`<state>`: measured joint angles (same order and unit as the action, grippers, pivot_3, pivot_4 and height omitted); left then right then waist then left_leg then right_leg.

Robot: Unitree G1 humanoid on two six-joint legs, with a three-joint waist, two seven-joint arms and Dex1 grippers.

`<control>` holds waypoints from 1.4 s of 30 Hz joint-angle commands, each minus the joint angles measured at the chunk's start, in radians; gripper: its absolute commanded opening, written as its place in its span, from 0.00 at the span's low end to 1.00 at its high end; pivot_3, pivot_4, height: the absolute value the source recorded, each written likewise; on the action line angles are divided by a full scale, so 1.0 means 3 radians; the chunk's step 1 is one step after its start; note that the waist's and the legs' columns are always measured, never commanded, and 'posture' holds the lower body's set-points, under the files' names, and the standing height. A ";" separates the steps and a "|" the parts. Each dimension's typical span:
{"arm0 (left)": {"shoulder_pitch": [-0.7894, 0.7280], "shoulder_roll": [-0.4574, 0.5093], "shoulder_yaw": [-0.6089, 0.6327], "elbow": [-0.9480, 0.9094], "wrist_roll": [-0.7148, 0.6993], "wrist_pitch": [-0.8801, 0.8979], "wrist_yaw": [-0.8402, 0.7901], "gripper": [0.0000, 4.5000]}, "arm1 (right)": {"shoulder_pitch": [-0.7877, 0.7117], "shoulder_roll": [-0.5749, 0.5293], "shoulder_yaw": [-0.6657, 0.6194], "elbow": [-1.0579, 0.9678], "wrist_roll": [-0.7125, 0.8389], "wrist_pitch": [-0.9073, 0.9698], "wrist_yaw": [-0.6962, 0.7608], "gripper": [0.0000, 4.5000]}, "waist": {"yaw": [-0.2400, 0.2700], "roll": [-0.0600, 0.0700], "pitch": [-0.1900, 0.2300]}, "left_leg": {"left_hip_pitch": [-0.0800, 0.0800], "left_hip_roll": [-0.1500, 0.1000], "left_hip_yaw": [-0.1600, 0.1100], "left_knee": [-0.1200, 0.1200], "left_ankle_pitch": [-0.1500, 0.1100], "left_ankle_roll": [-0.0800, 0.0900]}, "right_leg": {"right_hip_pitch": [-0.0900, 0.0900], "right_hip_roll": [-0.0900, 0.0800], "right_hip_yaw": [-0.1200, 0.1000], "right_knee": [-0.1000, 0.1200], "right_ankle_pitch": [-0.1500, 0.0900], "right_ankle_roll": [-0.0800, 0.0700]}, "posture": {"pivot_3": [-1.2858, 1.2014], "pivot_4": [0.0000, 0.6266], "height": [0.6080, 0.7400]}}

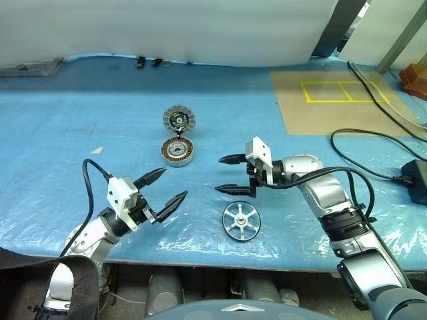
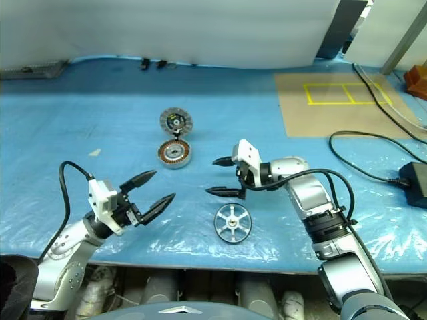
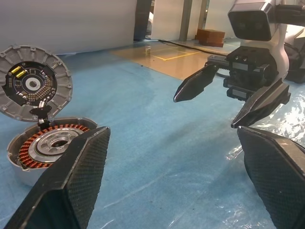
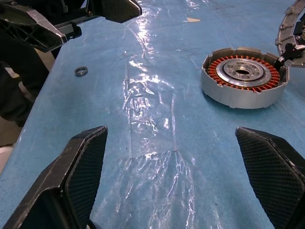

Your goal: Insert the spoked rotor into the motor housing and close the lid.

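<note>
The spoked rotor (image 1: 241,221), a silver wheel with a dark rim, lies flat on the blue sheet near the table's front edge. The motor housing (image 1: 177,152) stands farther back, its copper windings (image 4: 244,76) showing. The grey lid (image 1: 179,120) stands upright behind it, hinged at the housing's far rim (image 3: 33,83). My right gripper (image 1: 218,175) hovers open, pointing left, just behind and left of the rotor, touching nothing. My left gripper (image 1: 175,183) is open and empty, in front of the housing and left of the rotor, its tips facing the right gripper (image 3: 205,112).
A blue plastic sheet (image 1: 67,127) covers the table. A brown board with yellow tape (image 1: 333,100) lies at the back right, with black cables (image 1: 373,143) and a black adapter (image 1: 417,180) at the right edge. A small metal ring (image 4: 81,71) lies near the left gripper.
</note>
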<state>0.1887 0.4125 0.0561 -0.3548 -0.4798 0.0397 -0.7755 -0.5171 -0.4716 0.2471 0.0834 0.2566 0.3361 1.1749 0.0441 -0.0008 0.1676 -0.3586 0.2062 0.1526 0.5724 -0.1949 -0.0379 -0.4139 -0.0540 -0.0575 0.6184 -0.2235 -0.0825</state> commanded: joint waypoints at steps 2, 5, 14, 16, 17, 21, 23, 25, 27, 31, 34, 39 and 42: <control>-0.0010 0.0018 0.0026 -0.0091 0.0007 -0.0043 0.0005 1.00 | -0.0049 0.0007 -0.0029 -0.0052 0.0030 -0.0045 0.0010 1.00 | 0.0000 0.0000 0.0000 | 0.0000 0.0000 0.0000 0.0000 0.0000 0.0000 | 0.0000 0.0000 0.0000 0.0000 0.0000 0.0000 | 0.52 0.24 1.00; -0.0007 0.0022 0.0027 -0.0093 0.0007 -0.0040 0.0003 1.00 | -0.0034 0.0004 -0.0030 -0.0065 0.0032 -0.0040 0.0006 1.00 | 0.0000 0.0000 0.0000 | 0.0000 0.0000 0.0000 0.0000 0.0000 0.0000 | 0.0000 0.0000 0.0000 0.0000 0.0000 0.0000 | 0.52 0.24 1.00; 0.0000 0.0039 0.0049 -0.0077 -0.0001 -0.0053 -0.0016 1.00 | -0.0038 0.0010 -0.0036 -0.0064 0.0039 -0.0025 -0.0005 1.00 | 0.0000 0.0000 0.0000 | 0.0000 0.0000 0.0000 0.0000 0.0000 0.0000 | 0.0000 0.0000 0.0000 0.0000 0.0000 0.0000 | 0.52 0.24 1.00; -0.0006 0.0038 0.0056 -0.0072 -0.0001 -0.0056 -0.0012 1.00 | -0.0051 0.0018 -0.0032 -0.0055 0.0037 -0.0017 -0.0008 1.00 | 0.0000 0.0000 0.0000 | 0.0000 0.0000 0.0000 0.0000 0.0000 0.0000 | 0.0000 0.0000 0.0000 0.0000 0.0000 0.0000 | 0.52 0.24 1.00; -0.0008 0.0037 0.0058 -0.0070 0.0000 -0.0058 -0.0009 1.00 | -0.0060 0.0022 -0.0028 -0.0049 0.0035 -0.0016 -0.0008 1.00 | 0.0000 0.0000 0.0000 | 0.0000 0.0000 0.0000 0.0000 0.0000 0.0000 | 0.0000 0.0000 0.0000 0.0000 0.0000 0.0000 | 0.52 0.24 1.00; 0.0039 0.0028 0.0078 -0.0049 0.0030 -0.0095 0.0004 1.00 | -0.0146 0.0081 -0.0002 0.0036 0.0014 -0.0018 -0.0011 1.00 | -0.0004 0.0000 0.0000 | 0.0000 0.0000 0.0000 0.0000 0.0000 0.0000 | 0.0000 0.0000 0.0000 0.0000 0.0000 0.0000 | 0.52 0.24 1.00; 0.0067 0.0033 0.0094 -0.0024 0.0063 -0.0118 0.0012 1.00 | -0.0190 0.0108 0.0029 0.0102 -0.0025 -0.0055 -0.0005 1.00 | -0.0006 0.0000 0.0000 | 0.0000 0.0000 0.0000 0.0000 0.0000 0.0000 | 0.0000 0.0000 0.0000 0.0000 0.0000 0.0000 | 0.52 0.24 1.00; 0.0099 0.0046 0.0109 0.0023 0.0114 -0.0141 0.0020 1.00 | -0.0277 0.0163 0.0081 0.0205 -0.0094 -0.0119 -0.0005 1.00 | -0.0010 0.0000 0.0000 | 0.0000 0.0000 0.0000 -0.0001 0.0000 0.0000 | 0.0000 0.0000 0.0000 0.0000 0.0000 0.0000 | 0.52 0.24 1.00; 0.0094 0.0028 0.0129 0.0068 0.0149 -0.0160 0.0058 1.00 | -0.0434 0.0262 0.0111 0.0355 -0.0128 -0.0132 -0.0008 1.00 | -0.0011 0.0000 0.0000 | 0.0000 0.0001 0.0000 -0.0001 0.0000 0.0000 | -0.0001 0.0000 0.0000 0.0000 0.0000 0.0000 | 0.52 0.24 1.00; 0.0057 0.0025 0.0067 0.0126 0.0302 -0.0160 0.0120 1.00 | -0.0747 0.0453 0.0170 0.0719 -0.0237 -0.0246 -0.0003 1.00 | -0.0010 0.0000 0.0000 | 0.0000 0.0001 0.0000 0.0000 0.0000 0.0000 | -0.0002 0.0000 0.0000 0.0001 0.0000 0.0000 | 0.52 0.24 1.00; 0.0075 -0.0070 0.0083 0.0128 0.0349 -0.0198 0.0238 1.00 | -0.1053 0.0587 0.0239 0.1076 -0.0360 -0.0285 0.0008 1.00 | -0.0009 0.0000 0.0000 | -0.0002 0.0000 0.0000 -0.0001 0.0000 0.0000 | -0.0002 -0.0001 0.0000 0.0000 0.0000 -0.0001 | 0.52 0.24 1.00; 0.0174 -0.0225 0.0115 0.0063 0.0437 -0.0268 0.0462 1.00 | -0.1485 0.0766 0.0375 0.1660 -0.0578 -0.0372 0.0054 1.00 | -0.0011 0.0000 0.0000 | -0.0008 0.0001 0.0000 0.0000 0.0000 0.0000 | -0.0010 0.0000 0.0000 0.0003 0.0001 -0.0002 | 0.52 0.24 1.00; 0.0258 -0.0307 0.0104 -0.0006 0.0480 -0.0311 0.0576 1.00 | -0.1701 0.0893 0.0454 0.2004 -0.0736 -0.0573 0.0037 1.00 | -0.0014 0.0000 0.0000 | -0.0010 0.0002 0.0000 0.0000 0.0000 0.0000 | -0.0011 0.0000 0.0000 0.0002 0.0001 -0.0003 | 0.52 0.24 1.00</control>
<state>0.2585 0.3230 0.0798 -0.3062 -0.3430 -0.0262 -0.6212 -0.9877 -0.2195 0.3742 0.6654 0.0528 0.2061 1.1832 0.0397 -0.0007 0.1677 -0.3621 0.2070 0.1527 0.5724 -0.1949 -0.0380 -0.4181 -0.0541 -0.0575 0.6194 -0.2232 -0.0833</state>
